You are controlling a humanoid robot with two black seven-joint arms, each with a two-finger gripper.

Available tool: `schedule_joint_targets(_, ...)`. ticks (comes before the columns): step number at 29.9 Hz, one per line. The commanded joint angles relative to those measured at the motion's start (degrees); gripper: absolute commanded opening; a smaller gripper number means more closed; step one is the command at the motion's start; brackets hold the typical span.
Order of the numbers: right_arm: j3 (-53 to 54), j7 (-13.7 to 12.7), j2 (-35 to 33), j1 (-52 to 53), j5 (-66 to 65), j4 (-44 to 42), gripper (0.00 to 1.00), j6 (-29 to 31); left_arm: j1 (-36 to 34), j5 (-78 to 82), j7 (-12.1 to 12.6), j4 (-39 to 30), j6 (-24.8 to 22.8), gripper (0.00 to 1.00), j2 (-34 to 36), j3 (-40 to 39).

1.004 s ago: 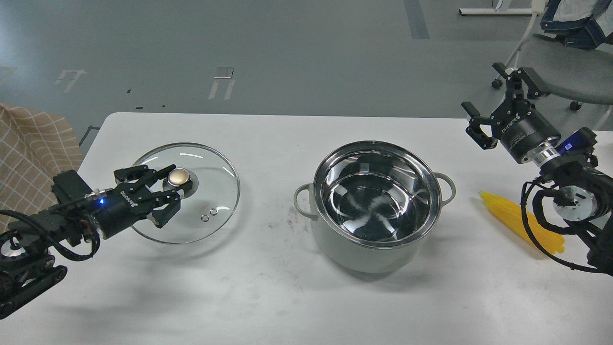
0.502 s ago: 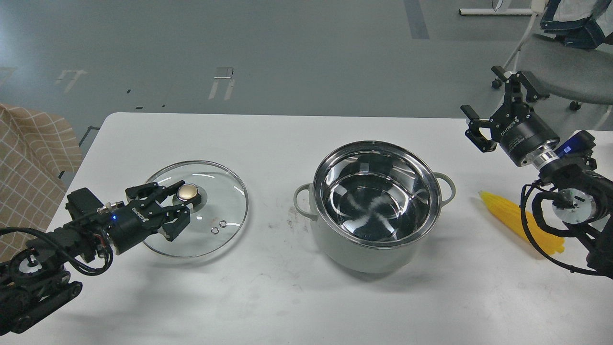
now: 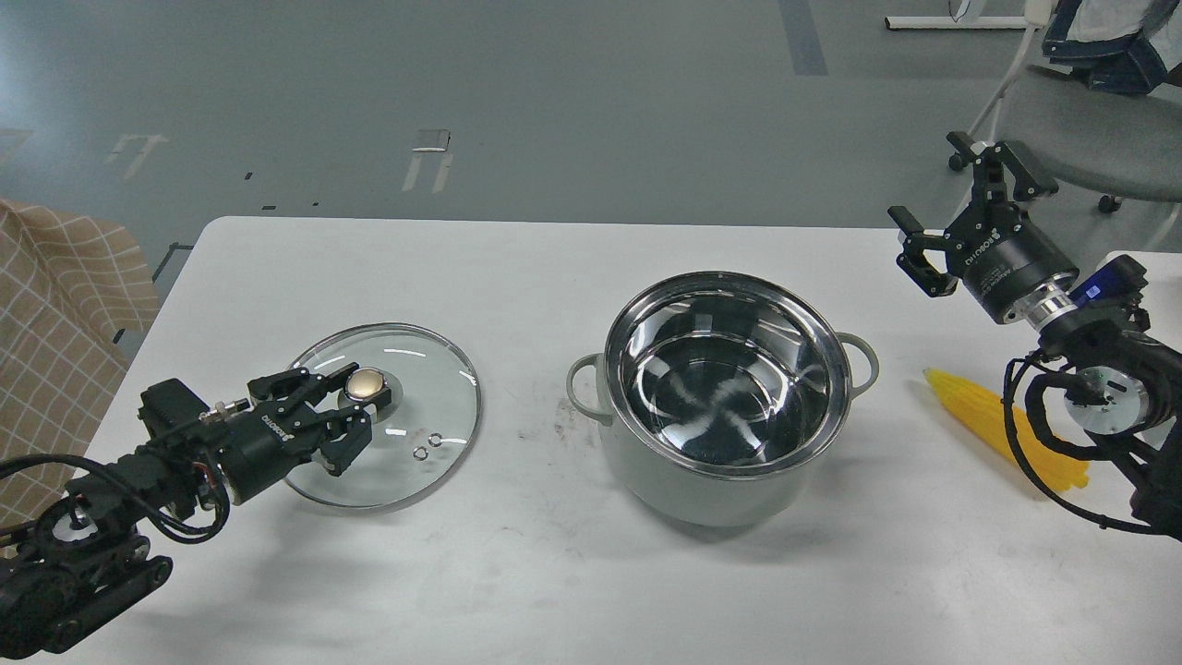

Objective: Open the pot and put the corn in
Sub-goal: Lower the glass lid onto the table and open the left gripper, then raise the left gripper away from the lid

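The left gripper (image 3: 355,417) is releasing the knob (image 3: 367,381) of the glass lid (image 3: 416,466), parking it aside so the pot (image 3: 729,480) sits uncovered. The right gripper (image 3: 960,217), jaws spread, is hovering beyond the corn (image 3: 979,411), lying beside the pot.

Grey floor (image 3: 554,102); white table (image 3: 517,573); grey chair (image 3: 1090,139) far right; checked cloth (image 3: 55,314) left.
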Motion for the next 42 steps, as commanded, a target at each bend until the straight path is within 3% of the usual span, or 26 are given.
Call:
schedule_joint_targets(1,0.0,0.0,-0.07,0.0,0.0,-0.01,0.98,0.0,0.02,0.1,0.03,0.25,0.0,0.25,-0.28,-0.18)
schedule_joint_targets(3,0.0,0.0,-0.07,0.0,0.0,-0.01,0.98,0.0,0.02,0.1,0.03,0.25,0.0,0.26,-0.28,-0.18)
schedule_joint_targets(5,0.0,0.0,-0.07,0.0,0.0,-0.01,0.98,0.0,0.02,0.1,0.03,0.34,0.0,0.33,-0.28,-0.18)
schedule_joint_targets(7,0.0,0.0,0.02,0.0,0.0,-0.01,0.98,0.0,0.02,0.02,0.03,0.78,0.0,0.52,-0.36,-0.18)
schedule_joint_targets(12,0.0,0.0,0.02,0.0,0.0,-0.01,0.98,0.0,0.02,0.01,-0.06,0.87,0.0,0.7,-0.89,-0.26)
schedule_joint_targets(22,0.0,0.0,-0.42,0.0,0.0,0.08,0.98,0.0,-0.42,-1.47,-0.28,-0.97,0.0,0.8,1.3,-4.3)
schedule_joint_targets(28,-0.09,0.0,-1.48,1.06,-2.11,-0.09,0.98,0.0,-3.67,-16.42,-0.28,-11.7,0.0,0.8,8.25,-5.27)
schedule_joint_targets(30,-0.09,0.0,-2.79,2.54,-8.4,-0.09,0.98,0.0,-6.65,-27.7,-0.28,-16.6,-3.2,0.8,11.22,-5.36)
schedule_joint_targets(35,-0.7,0.0,-7.36,6.76,-23.18,1.31,0.98,0.0,-12.54,-44.52,-0.28,-20.92,-10.76,0.81,12.55,-6.24)
schedule_joint_targets(39,-7.97,0.0,-12.98,12.55,-35.65,5.96,0.98,0.0,-15.1,-58.48,-0.28,-22.42,-23.83,0.81,12.12,-12.02)
schedule_joint_targets(42,-15.1,0.0,-16.06,15.99,-43.13,9.13,0.98,-2.5,-15.1,-66.67,-0.28,-22.86,-30.98,0.81,10.89,-16.25)
